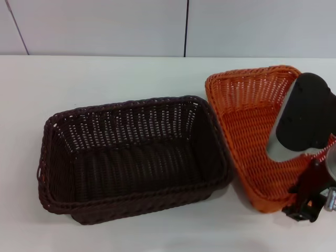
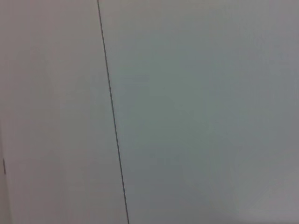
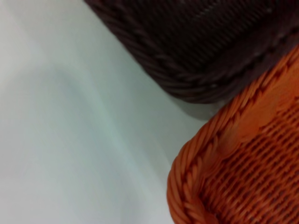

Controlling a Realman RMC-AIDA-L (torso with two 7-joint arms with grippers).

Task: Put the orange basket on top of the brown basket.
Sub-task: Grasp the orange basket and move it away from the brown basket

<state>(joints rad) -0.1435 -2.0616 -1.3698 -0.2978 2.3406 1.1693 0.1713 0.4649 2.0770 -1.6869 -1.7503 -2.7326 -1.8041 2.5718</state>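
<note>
The brown basket (image 1: 131, 157) stands upright on the white table, left of centre in the head view. The orange basket (image 1: 247, 126) is right beside it, tilted, with its left rim close against the brown basket's right rim. My right gripper (image 1: 304, 202) is at the orange basket's front right rim and is closing on that rim. The right arm covers the basket's right side. The right wrist view shows a corner of the orange basket's rim (image 3: 224, 172) next to the brown basket's rim (image 3: 196, 60). The left gripper is out of view.
The white table (image 1: 105, 79) reaches back to a pale wall with a dark vertical seam (image 1: 186, 26). The left wrist view shows only a pale wall with a seam (image 2: 112, 116).
</note>
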